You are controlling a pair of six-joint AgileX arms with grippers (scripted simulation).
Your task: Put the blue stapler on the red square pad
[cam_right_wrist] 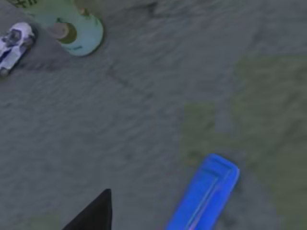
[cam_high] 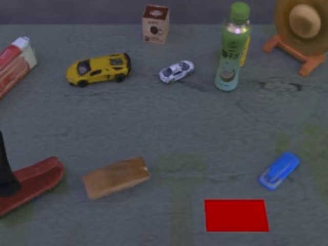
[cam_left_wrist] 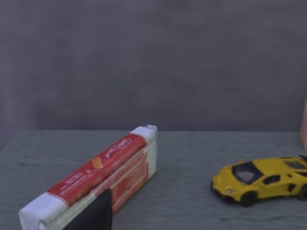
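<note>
The blue stapler [cam_high: 279, 170] lies slantwise on the table at the right, a little above and to the right of the red square pad [cam_high: 236, 215], apart from it. The pad lies flat near the front edge with nothing on it. In the right wrist view the stapler [cam_right_wrist: 204, 194] is close below the camera, beside a dark part of my right gripper [cam_right_wrist: 96, 215]; the two do not touch. My right arm is out of the top view. My left arm [cam_high: 5, 169] stays parked at the left edge, its gripper [cam_left_wrist: 93, 215] near a toothpaste box [cam_left_wrist: 96, 177].
At the back stand a yellow toy car [cam_high: 99, 68], a white-and-blue toy car [cam_high: 176, 71], a green bottle [cam_high: 233, 46], a brown carton [cam_high: 156, 23] and a gold disc on an orange stand [cam_high: 300, 31]. A wooden block [cam_high: 116, 177] and a dark red curved board [cam_high: 33, 182] lie at the front left.
</note>
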